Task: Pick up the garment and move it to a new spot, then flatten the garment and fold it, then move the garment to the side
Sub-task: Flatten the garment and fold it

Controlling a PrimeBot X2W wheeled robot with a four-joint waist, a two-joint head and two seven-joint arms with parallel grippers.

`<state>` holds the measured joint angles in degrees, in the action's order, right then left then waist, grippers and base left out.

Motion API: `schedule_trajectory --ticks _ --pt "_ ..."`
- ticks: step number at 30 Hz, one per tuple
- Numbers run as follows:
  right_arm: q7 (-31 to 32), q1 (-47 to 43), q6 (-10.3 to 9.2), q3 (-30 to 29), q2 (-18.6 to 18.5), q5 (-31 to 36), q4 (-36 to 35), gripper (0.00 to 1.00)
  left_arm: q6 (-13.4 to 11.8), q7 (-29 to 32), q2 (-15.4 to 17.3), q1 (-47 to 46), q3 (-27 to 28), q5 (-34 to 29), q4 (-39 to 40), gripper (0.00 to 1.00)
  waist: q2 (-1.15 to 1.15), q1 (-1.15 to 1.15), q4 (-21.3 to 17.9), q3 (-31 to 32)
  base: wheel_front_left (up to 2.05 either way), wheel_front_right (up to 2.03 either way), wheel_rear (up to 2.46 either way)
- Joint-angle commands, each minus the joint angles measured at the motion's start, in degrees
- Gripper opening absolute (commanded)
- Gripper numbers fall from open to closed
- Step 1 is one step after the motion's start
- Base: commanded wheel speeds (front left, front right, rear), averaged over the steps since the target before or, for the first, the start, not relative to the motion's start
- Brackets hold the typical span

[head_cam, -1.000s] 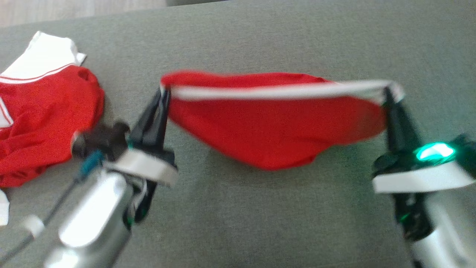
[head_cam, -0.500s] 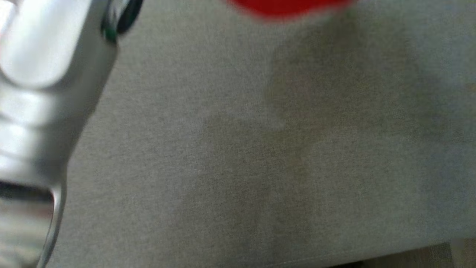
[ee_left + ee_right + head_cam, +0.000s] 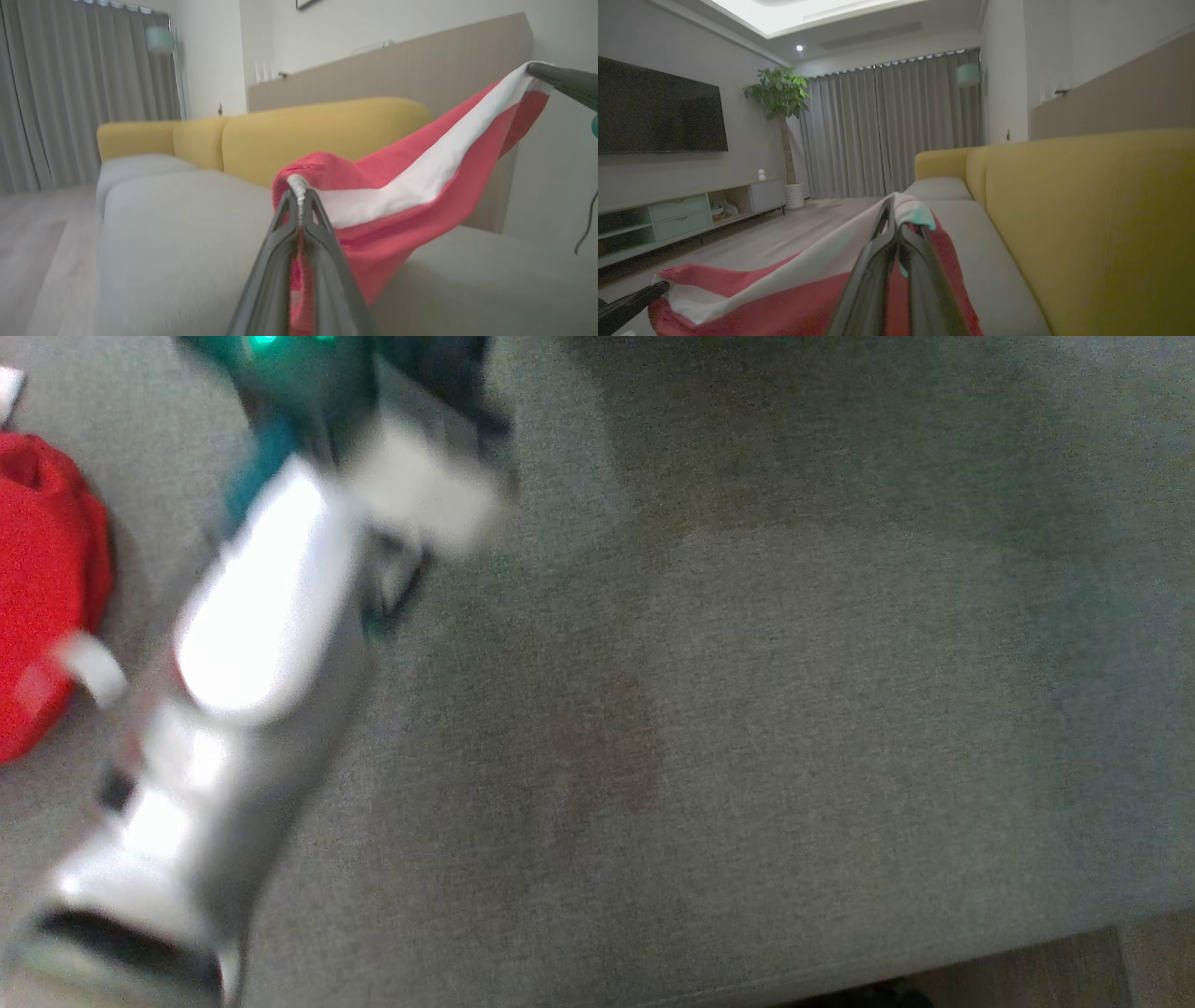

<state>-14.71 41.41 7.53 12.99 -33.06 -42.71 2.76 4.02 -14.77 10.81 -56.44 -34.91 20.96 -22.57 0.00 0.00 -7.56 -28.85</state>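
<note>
Camera dipped, garment (image 3: 397, 196) strung slackly between tools (image 3: 299, 192) (image 3: 892, 206)

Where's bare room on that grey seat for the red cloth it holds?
The wide grey seat cushion lies bare from the silver left forearm rightward, down to its front edge. Crowded: the far left, where a crumpled red garment lies.

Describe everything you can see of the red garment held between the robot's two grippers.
The garment is soft red cloth with a broad white band along its upper edge. It hangs between the left gripper and the right gripper, whose jaws are shut on opposite ends of that band. Its middle sags loosely above the grey sofa seat; whether it touches the seat cannot be told.
</note>
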Motion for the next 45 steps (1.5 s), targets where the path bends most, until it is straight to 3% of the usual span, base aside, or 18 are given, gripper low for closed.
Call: schedule_trajectory --ticks 1,11,19,24,29,37,45 --pt "-0.3 -2.0 -0.04 0.2 -1.0 -0.5 -2.2 0.0 -0.4 -0.2 1.7 0.5 1.8 -0.4 2.4 0.0 0.0 0.0 -0.2 0.7 0.0 0.0 0.0" --pt "-0.3 -30.3 -0.04 5.6 -4.9 -5.7 -6.8 0.0 -2.7 -0.2 0.0 33.9 4.2 -3.7 8.4 0.0 0.0 0.0 -1.0 10.1 0.0 0.0 0.0" --pt "-0.3 -47.8 -0.04 0.3 -7.9 -11.1 -15.1 0.0 -4.5 -0.2 2.5 49.4 6.0 -4.9 16.3 0.0 0.0 0.0 -0.9 14.3 0.0 0.0 0.0" --pt "-0.3 -53.5 -0.04 -6.2 -9.0 -11.6 -19.1 0.0 -5.1 -0.2 3.3 52.4 6.0 -5.6 21.6 0.0 0.0 0.0 0.3 14.6 0.0 0.0 0.0" --pt "-0.3 -50.0 -0.04 -7.9 -11.2 -10.2 -18.0 0.0 -4.3 0.6 0.3 46.7 5.2 -5.2 23.3 0.0 0.0 0.0 2.8 10.7 0.0 0.0 0.0" --pt "1.7 -32.7 -0.04 -1.2 -18.2 -9.8 -9.5 0.0 -2.4 3.5 -5.3 31.4 4.9 -3.3 16.9 0.0 0.0 0.0 6.1 3.6 0.0 0.0 0.0" --pt "4.5 -17.1 -0.04 8.3 -22.4 -13.0 -2.4 0.0 -5.1 5.2 -7.0 22.1 4.6 -4.3 10.8 0.0 0.0 0.0 8.6 -1.0 0.0 0.0 0.0"
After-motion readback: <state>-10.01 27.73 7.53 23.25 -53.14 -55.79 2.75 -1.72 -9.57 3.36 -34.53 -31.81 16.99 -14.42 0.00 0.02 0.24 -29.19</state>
